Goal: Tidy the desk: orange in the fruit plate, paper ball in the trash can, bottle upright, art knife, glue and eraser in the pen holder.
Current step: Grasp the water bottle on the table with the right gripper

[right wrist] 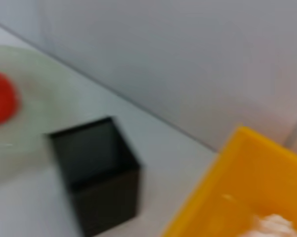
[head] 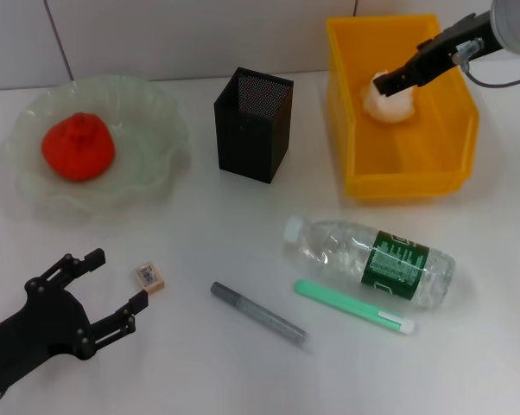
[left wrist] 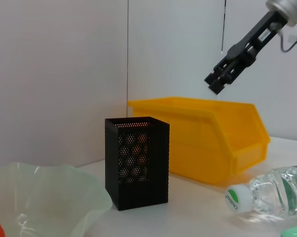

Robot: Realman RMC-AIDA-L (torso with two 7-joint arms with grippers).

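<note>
The orange lies in the fruit plate at the far left. The paper ball lies inside the yellow trash can at the far right. My right gripper hangs just above it; in the left wrist view it is above the can's rim and holds nothing. The bottle lies on its side at the front right. The green art knife and grey glue pen lie in front of it. The eraser lies beside my open, empty left gripper. The pen holder stands upright.
The pen holder stands between the plate and the trash can. A white wall runs close behind them. The bottle's cap points toward the pen holder.
</note>
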